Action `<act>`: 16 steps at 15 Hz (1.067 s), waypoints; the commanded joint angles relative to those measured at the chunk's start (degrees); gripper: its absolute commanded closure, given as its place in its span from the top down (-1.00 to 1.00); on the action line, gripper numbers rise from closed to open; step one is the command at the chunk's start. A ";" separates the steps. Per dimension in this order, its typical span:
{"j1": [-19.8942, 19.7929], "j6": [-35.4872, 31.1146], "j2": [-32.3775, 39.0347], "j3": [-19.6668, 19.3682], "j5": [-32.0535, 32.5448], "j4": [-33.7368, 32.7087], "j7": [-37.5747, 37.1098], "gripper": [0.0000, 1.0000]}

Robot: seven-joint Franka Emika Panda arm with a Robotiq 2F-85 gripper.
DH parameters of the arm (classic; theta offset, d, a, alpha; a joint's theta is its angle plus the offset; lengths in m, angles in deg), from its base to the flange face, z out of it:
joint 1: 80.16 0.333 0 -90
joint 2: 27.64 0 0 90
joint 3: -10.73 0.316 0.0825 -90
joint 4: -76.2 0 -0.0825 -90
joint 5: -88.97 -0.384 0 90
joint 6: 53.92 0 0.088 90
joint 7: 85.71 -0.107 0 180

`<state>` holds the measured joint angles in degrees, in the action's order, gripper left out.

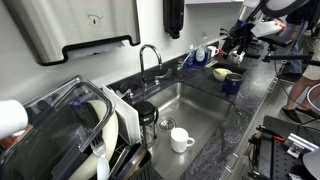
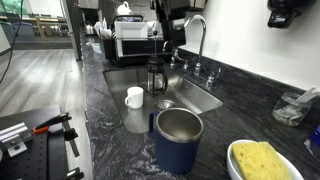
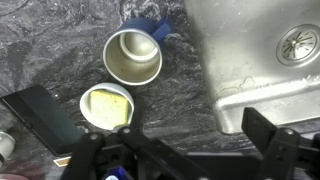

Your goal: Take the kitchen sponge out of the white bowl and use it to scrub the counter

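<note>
The yellow kitchen sponge (image 3: 107, 103) lies inside the small round white bowl (image 3: 88, 118), and the bowl stands on the dark speckled stone counter (image 3: 40, 40). In the wrist view the bowl is at about 7 o'clock from the dark blue mug with a bare steel inside (image 3: 132, 57), just beside it; I cannot tell if they touch. The gripper (image 3: 180, 152) enters this view at 6 o'clock. Its two black fingers (image 3: 88, 152) stand wide apart, so the jaws are open and grip nothing, and the sponge is apart from them, toward 10 o'clock. The steel sink (image 3: 262, 85) fills the side at 3 o'clock, with its round drain (image 3: 298, 42) near 2 o'clock. A flat dark rectangular object (image 3: 40, 115) lies at 9 o'clock from the bowl; what it is, I cannot tell. In an exterior view the sponge (image 2: 262, 160) sits in the bowl (image 2: 234, 158) at 4 o'clock from the blue mug (image 2: 178, 140). A white mug (image 2: 134, 97) and a glass French press (image 2: 156, 75) stand in the sink, with the chrome tap (image 2: 197, 30) behind.
</note>
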<state>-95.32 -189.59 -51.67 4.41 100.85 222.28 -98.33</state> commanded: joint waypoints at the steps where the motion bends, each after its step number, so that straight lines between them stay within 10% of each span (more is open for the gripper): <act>1: -3.20 0.06 12.30 1.96 5.34 -10.49 -8.45 1.00; 7: -2.05 5.47 23.12 -0.99 17.72 -21.83 -20.32 1.00; 16: -0.51 5.54 23.71 -3.05 16.77 -21.83 -19.38 1.00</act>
<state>-97.30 -183.94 -28.74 3.18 117.93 200.97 -118.69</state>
